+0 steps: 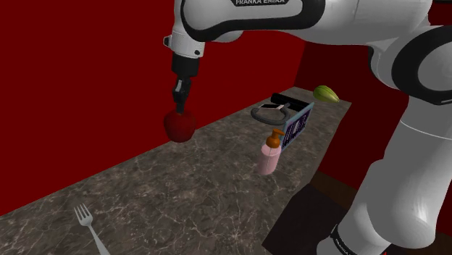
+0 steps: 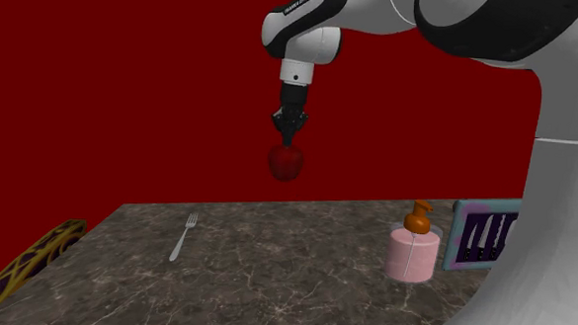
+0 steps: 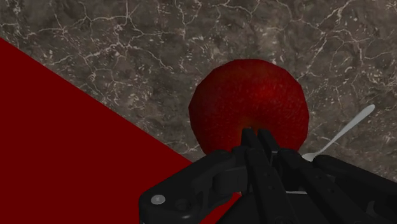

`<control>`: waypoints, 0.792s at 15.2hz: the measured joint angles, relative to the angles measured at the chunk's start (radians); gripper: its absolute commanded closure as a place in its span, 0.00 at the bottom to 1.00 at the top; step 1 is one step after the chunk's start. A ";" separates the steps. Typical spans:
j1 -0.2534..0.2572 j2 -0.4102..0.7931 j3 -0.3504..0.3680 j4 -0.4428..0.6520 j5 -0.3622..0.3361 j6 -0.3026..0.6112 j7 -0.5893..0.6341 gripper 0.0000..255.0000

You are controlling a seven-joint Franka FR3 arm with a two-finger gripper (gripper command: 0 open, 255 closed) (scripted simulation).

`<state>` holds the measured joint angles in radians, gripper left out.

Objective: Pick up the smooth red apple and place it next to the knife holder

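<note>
Counter (image 1: pixel 188 190) under apple (image 1: pixel 178 127): fork (image 1: pixel 88 222), bottle (image 1: pixel 269 154), knife holder (image 1: pixel 293 123)

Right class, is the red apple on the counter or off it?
Off it. The apple hangs from the gripper, well above the counter in the second exterior view.

I have the apple (image 1: pixel 179 126) (image 2: pixel 286 161) (image 3: pixel 251 105), round, deep red and faintly speckled, hanging in the air clear of the counter (image 1: pixel 181 188). The gripper (image 1: pixel 180 109) (image 2: pixel 288 142) (image 3: pixel 257 137) sits at its 12 o'clock with both fingers pinched together on its top. The knife holder (image 1: pixel 293 124) (image 2: pixel 484 235) is a boxy block with a pale blue frame and a purple face showing white knife shapes, standing on the counter well apart from the apple: at about 3 o'clock from it in the shoulder view, and about 4 o'clock in the second exterior view.
</note>
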<state>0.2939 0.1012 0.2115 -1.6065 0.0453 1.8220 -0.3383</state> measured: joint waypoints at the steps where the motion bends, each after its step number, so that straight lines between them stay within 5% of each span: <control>1: 0.001 0.000 0.001 0.010 0.000 -0.010 0.003 1.00; 12: 0.005 0.040 0.002 0.213 -0.011 -0.173 0.014 1.00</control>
<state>0.2993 0.1413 0.2139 -1.3933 0.0347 1.6486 -0.3238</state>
